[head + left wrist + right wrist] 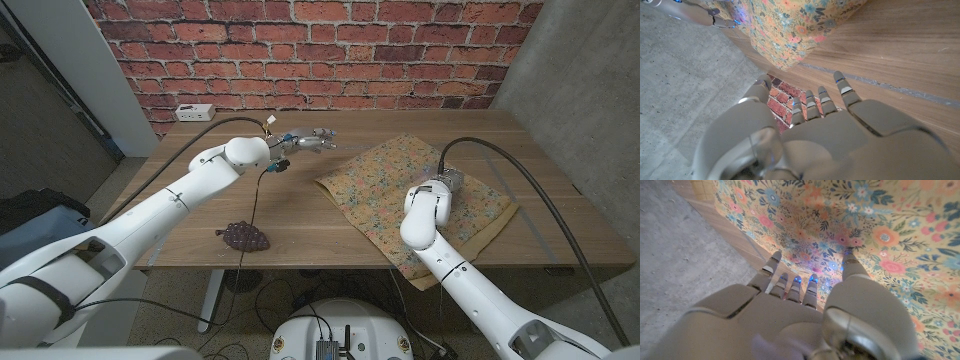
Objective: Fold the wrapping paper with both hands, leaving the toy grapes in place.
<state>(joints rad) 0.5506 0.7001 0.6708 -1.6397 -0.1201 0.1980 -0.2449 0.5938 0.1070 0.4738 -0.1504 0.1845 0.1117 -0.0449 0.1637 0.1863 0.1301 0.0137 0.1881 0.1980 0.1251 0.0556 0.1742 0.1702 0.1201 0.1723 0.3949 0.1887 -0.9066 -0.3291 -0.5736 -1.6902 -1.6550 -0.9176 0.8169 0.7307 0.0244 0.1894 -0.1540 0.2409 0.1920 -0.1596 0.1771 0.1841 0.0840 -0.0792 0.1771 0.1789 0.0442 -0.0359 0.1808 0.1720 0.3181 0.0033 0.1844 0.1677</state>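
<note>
A floral wrapping paper (415, 195) lies spread on the right half of the wooden table (300, 215). The right hand (447, 182) is over it, fingers reaching onto the sheet; it is not gripping. The left hand (305, 143) hovers empty, fingers spread, beside the paper's far corner. Toy grapes (243, 237) sit near the front edge, well apart.

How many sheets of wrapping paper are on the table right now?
1. The floral paper lies on the table's right half, under the right hand. A second sheet beneath it can't be ruled out. The left hand hangs past its far-left corner.
</note>
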